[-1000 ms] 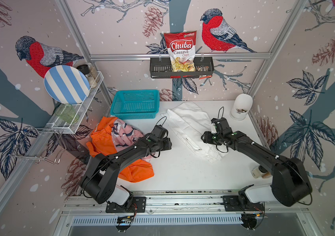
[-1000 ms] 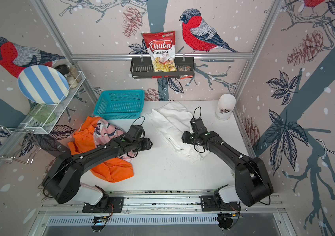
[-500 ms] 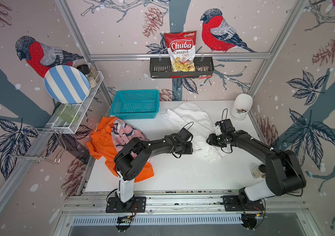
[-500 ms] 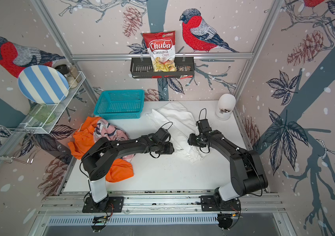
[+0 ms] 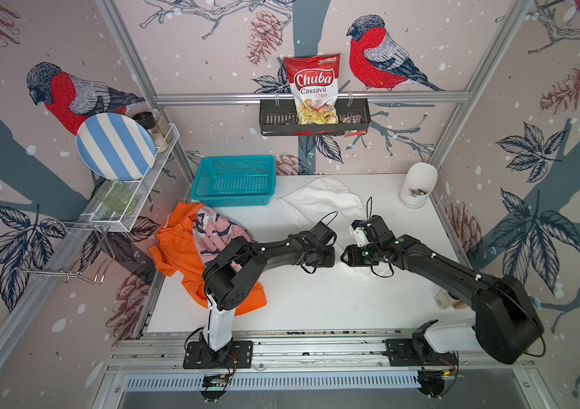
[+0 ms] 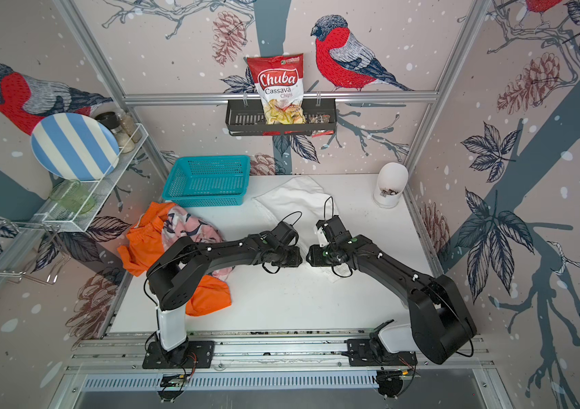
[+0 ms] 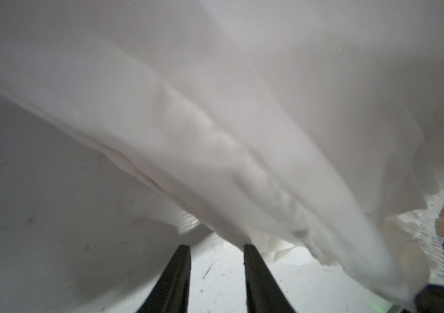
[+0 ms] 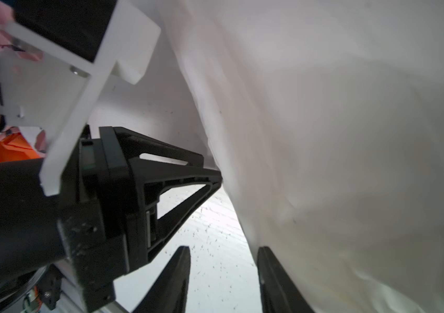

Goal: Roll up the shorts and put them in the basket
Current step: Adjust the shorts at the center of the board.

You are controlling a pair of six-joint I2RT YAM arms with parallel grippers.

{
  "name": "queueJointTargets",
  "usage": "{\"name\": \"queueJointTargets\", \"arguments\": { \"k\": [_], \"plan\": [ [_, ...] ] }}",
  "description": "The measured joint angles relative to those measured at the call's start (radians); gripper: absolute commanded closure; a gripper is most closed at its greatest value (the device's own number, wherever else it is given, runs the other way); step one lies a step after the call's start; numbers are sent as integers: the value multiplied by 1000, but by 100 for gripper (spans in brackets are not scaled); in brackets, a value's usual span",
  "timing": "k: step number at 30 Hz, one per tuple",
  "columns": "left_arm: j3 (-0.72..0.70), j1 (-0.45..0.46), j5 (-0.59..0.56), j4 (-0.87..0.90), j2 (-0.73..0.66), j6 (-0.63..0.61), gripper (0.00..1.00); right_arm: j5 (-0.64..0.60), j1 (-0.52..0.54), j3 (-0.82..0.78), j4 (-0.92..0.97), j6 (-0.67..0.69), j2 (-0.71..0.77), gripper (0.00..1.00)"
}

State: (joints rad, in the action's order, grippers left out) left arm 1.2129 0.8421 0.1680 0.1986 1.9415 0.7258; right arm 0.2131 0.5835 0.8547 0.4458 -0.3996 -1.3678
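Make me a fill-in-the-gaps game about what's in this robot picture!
The shorts beside the left gripper and the right gripper are ___.
The pink shark shorts lie on top of a pair that is ___.
The round plate has blue and white ___.
Missing words: white; orange; stripes.

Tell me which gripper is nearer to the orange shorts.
Left. The left gripper is at the white shorts' edge, on the side toward the orange shorts; the right gripper faces it tip to tip, farther away.
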Motion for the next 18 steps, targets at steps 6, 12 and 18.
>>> {"name": "queueJointTargets", "arguments": {
  "k": [6, 12, 18],
  "plan": [
    [5, 0, -10, 2, 0, 0, 63, -161, 18, -13, 52, -19, 34, 41],
    [8, 0, -14, 16, 0, -1, 62, -268, 79, -36, 99, -20, 3, 37],
    [18, 0, -14, 23, 4, -5, 71, -368, 121, -28, 112, -23, -79, 60]
  ]
}}
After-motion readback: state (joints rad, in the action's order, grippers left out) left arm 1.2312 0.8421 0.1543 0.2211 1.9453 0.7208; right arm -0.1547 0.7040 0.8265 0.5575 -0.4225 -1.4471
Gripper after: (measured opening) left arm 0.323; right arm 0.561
